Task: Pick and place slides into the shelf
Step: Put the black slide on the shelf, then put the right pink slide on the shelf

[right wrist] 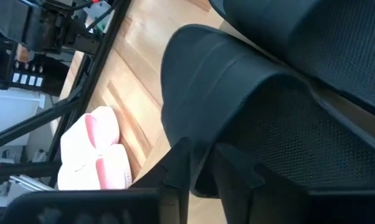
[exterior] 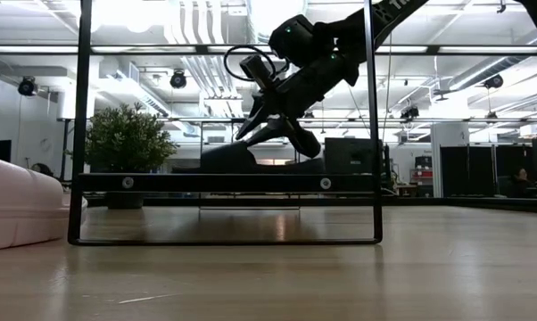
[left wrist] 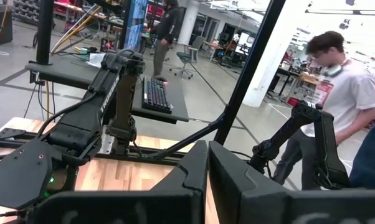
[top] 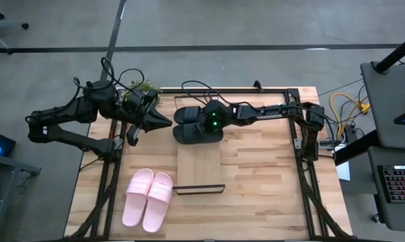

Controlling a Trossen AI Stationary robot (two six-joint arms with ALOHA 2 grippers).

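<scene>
Two black slides [top: 189,115] lie side by side on the table's far middle, at the far end of the shelf's light-wood plank [top: 199,165]. My right gripper [top: 205,126] reaches in from the right and is shut on the nearer black slide [top: 192,134]. The pink pair [top: 149,198] rests sole-down near the table's near left corner. The shelf's dark frame [exterior: 224,183] stands at the plank's near end. My left gripper [top: 167,122] hovers shut just left of the black slides and touches nothing. My right gripper [right wrist: 203,168] pinches the nearer black slide by the edge of its wide strap [right wrist: 203,124], one finger [right wrist: 175,168] on each side of it. The fingers come slanting down from the table's right. Whether the slide is lifted off the table, I cannot tell.
A small potted plant [top: 142,87] stands at the far left edge, behind my left arm. The table's dark metal rails run along its left and right sides. Bare wood [top: 256,181] lies right of the plank. A person [left wrist: 343,93] walks in the room beyond.
</scene>
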